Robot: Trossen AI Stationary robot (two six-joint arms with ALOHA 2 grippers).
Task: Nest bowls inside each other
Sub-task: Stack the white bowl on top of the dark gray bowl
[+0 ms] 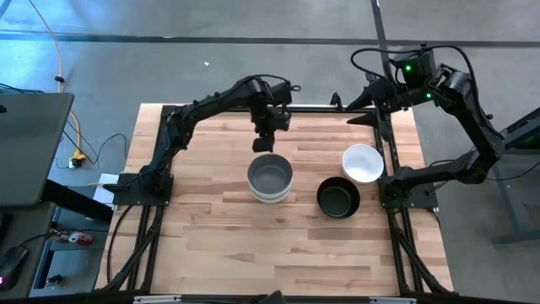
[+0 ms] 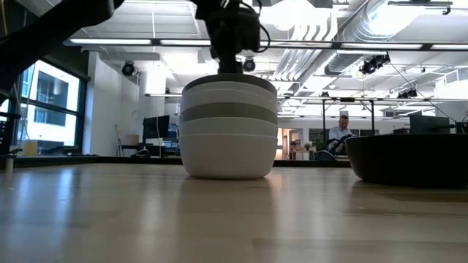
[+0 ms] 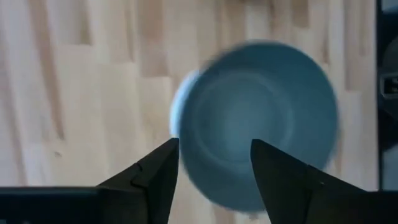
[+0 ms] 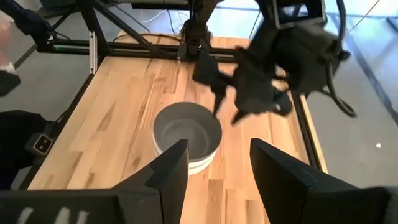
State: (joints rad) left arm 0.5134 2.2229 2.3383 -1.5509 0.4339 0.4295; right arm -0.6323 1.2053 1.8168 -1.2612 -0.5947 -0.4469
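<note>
The pale wooden table [image 1: 211, 236] is carrying a stack of bowls [image 1: 270, 178] near its middle, white and grey bands nesting snugly with a matte grey one on top, presumably because this is where everything is being gathered. Just right of it are sitting a loose black bowl [image 1: 338, 198] and a glossy white bowl [image 1: 363, 163] (both waiting their turn, it seems). The left gripper [image 1: 267, 142] is hovering above the stack's far side, fingers apart and empty, while the right gripper [image 4: 214, 167] is moving high at the far right corner, likewise open.
</note>
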